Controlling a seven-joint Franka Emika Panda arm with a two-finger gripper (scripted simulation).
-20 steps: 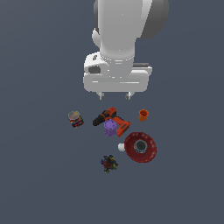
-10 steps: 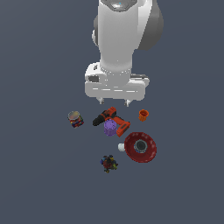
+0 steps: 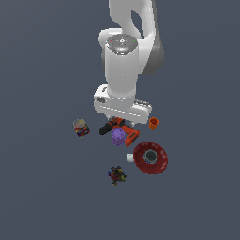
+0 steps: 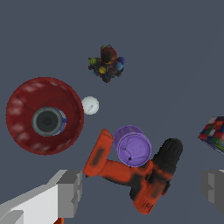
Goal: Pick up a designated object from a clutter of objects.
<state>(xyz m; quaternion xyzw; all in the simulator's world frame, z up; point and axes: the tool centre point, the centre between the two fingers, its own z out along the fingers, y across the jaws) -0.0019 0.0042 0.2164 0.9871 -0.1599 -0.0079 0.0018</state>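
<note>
The purple cup (image 3: pixel 118 136) (image 4: pixel 133 145) stands upside down with its closed base up, touching the middle of the orange-and-black power drill (image 3: pixel 123 129) (image 4: pixel 131 174), which lies on its side. My gripper (image 3: pixel 120 121) (image 4: pixel 142 190) hangs open above the drill, just short of the cup, and holds nothing. One of its grey fingers (image 4: pixel 70 192) shows on each side of the drill in the wrist view. In the exterior view the white hand hides part of the drill.
A red round disc (image 3: pixel 150 157) (image 4: pixel 43 116) lies to the exterior view's right of the cup, with a small white object (image 3: pixel 130 158) (image 4: pixel 90 105) at its edge. Around them are a small orange cup (image 3: pixel 153 123), a multicoloured can (image 3: pixel 80 127) (image 4: pixel 214 133) and a dark multicoloured lump (image 3: pixel 116 175) (image 4: pixel 107 64).
The arm has come down toward the clutter, and the hand now sits just above the drill. None of the objects has moved.
</note>
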